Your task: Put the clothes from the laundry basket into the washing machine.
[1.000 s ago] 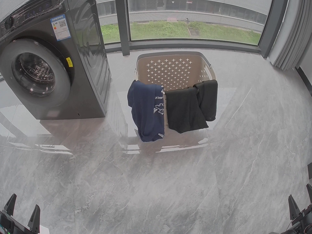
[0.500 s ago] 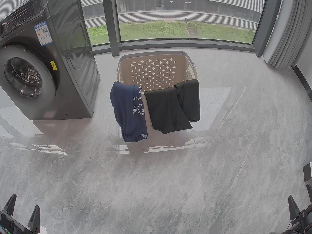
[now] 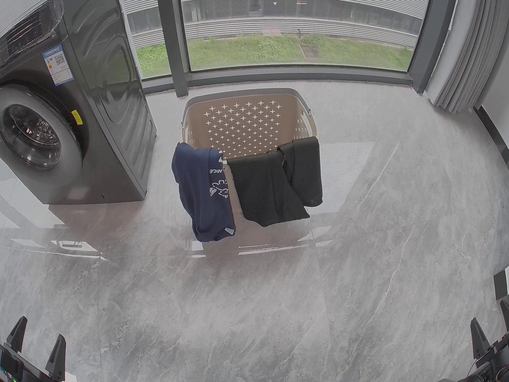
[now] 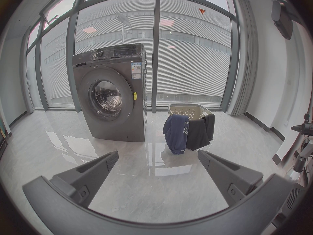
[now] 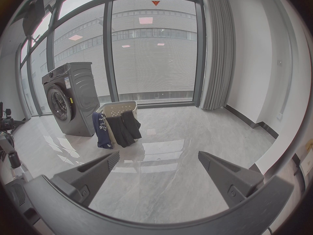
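Observation:
A beige laundry basket (image 3: 246,120) stands on the floor in front of the window. Over its near rim hang a navy garment (image 3: 204,194), a black garment (image 3: 262,187) and a second black one (image 3: 305,168). To its left stands the grey washing machine (image 3: 101,80), whose round door (image 3: 32,136) looks shut. My left gripper (image 3: 40,329) and right gripper (image 3: 489,314) are low at the near corners, far from the basket. Both are open and hold nothing, as the left wrist view (image 4: 157,153) and right wrist view (image 5: 158,154) show.
A wide stretch of glossy grey floor (image 3: 275,303) lies between me and the basket. A glass wall with a dark post (image 3: 169,33) runs behind it. Grey curtains (image 3: 466,43) hang at the far right. In each wrist view my other arm sits off to the side.
The whole head picture has shifted left and slightly down, so the camera has moved. Basket, clothes and machine keep their places relative to each other. Both grippers stay as they were.

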You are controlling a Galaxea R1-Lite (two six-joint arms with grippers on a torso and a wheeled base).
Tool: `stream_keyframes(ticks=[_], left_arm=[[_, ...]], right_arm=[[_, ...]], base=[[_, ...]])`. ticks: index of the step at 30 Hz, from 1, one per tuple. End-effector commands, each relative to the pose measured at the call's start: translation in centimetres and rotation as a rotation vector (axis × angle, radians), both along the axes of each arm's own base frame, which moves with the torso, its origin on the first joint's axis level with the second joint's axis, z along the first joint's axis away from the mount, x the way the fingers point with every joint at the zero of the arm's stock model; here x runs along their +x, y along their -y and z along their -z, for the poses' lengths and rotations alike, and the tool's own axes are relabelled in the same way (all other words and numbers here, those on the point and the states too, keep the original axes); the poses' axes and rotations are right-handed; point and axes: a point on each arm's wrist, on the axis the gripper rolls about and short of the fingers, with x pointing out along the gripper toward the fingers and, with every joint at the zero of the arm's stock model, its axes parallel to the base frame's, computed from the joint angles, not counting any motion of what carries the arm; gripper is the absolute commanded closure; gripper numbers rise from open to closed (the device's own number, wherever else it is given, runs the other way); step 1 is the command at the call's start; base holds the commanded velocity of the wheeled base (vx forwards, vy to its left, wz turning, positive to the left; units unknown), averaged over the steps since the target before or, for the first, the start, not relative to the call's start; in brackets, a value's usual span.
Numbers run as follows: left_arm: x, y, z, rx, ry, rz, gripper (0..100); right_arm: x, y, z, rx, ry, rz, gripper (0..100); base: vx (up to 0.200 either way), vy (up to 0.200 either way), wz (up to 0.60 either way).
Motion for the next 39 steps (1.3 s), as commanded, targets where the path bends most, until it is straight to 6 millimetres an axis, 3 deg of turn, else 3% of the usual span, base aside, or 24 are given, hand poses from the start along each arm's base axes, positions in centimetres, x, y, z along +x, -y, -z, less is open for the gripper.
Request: stream_keyframes(ticks=[1,18,29,39], left_arm=[[0.03,0.0,0.47,-0.001,-0.004,-0.002,0],[0.03,0.0,0.47,-0.001,-0.004,-0.002,0],[0.03,0.0,0.47,-0.002,-0.004,-0.002,0],[0.03,0.0,0.47,-0.004,-0.004,-0.002,0]], right_arm=[[0.0,0.0,0.53,0.0,-0.001,-0.001,0],[0.0,0.0,0.53,0.0,-0.001,-0.001,0],[0.0,0.0,0.53,0.0,-0.001,-0.004,0],[0.0,0.0,0.53,0.0,-0.001,-0.004,0]], base=[[0.2,0.0,0.0],[0.2,0.0,0.0],[0.0,0.0,0.0],[0.2,0.0,0.0]])
